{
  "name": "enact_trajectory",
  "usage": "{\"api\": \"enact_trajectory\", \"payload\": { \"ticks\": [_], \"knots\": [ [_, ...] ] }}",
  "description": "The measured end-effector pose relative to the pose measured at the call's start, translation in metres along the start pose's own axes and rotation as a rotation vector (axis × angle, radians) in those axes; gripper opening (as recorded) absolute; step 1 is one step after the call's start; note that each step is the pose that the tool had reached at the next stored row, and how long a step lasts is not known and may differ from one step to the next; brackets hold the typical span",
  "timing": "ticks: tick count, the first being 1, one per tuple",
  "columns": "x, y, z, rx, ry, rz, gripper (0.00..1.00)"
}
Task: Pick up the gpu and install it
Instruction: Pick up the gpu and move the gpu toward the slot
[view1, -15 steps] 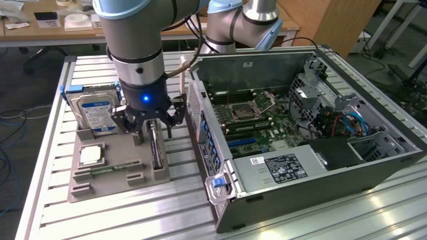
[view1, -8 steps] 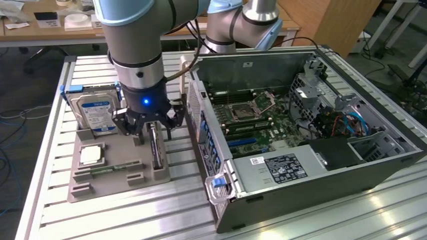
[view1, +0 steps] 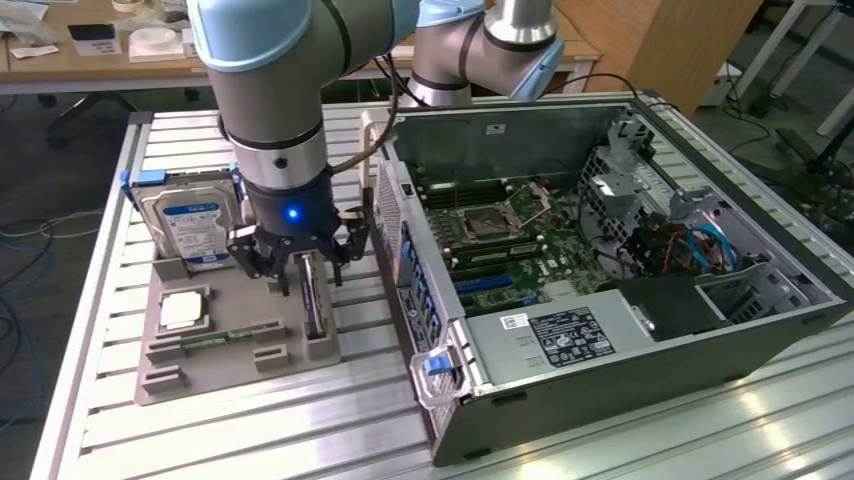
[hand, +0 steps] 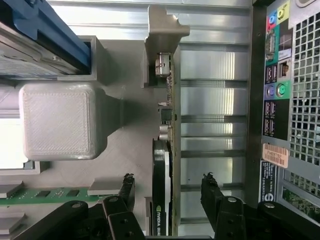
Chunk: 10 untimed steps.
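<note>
The gpu (view1: 315, 306) stands on edge in a slot of the grey holder block (view1: 220, 375), with its silvery end bracket (view1: 364, 165) pointing to the far side. In the wrist view the gpu (hand: 161, 170) appears edge-on, a dark card with a green logo on its cooler. My gripper (view1: 304, 268) hangs just above it, open. The black fingers (hand: 125, 192) stand one on each side of the card, with a clear gap on both sides. My gripper (hand: 167, 195) holds nothing.
A hard drive with a blue-white label (view1: 187, 225) stands at the holder's far end. A green memory stick (view1: 214, 340) lies in the holder. The open computer case (view1: 747, 345) sits close on the exterior view's right, its rear panel (hand: 280, 100) near the gripper.
</note>
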<state>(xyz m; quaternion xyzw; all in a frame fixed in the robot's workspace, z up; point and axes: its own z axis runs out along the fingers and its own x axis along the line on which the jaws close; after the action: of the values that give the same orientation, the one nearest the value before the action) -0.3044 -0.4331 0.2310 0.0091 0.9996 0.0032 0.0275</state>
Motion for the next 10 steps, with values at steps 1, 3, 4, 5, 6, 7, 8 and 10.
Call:
{"api": "enact_trajectory", "payload": {
  "ticks": [1, 3, 4, 5, 6, 7, 8, 10],
  "knots": [
    [0.0002, 0.0, 0.0016, 0.0, -0.0002, 0.0, 0.65],
    [0.0004, 0.0, 0.0049, 0.0, -0.0002, 0.0, 0.65],
    [0.0005, 0.0, 0.0066, 0.0, -0.0002, 0.0, 0.65],
    [0.0006, 0.0, 0.0081, 0.0, -0.0002, 0.0, 0.65],
    [0.0007, 0.0002, 0.0094, 0.0, -0.0002, 0.0, 0.65],
    [0.0009, 0.001, 0.0102, 0.0001, -0.0002, 0.0, 0.65],
    [0.0008, 0.0021, 0.0106, 0.0002, -0.0001, 0.0, 0.65],
    [0.0009, 0.005, 0.0114, 0.0001, -0.0002, 0.0, 0.65]
  ]
}}
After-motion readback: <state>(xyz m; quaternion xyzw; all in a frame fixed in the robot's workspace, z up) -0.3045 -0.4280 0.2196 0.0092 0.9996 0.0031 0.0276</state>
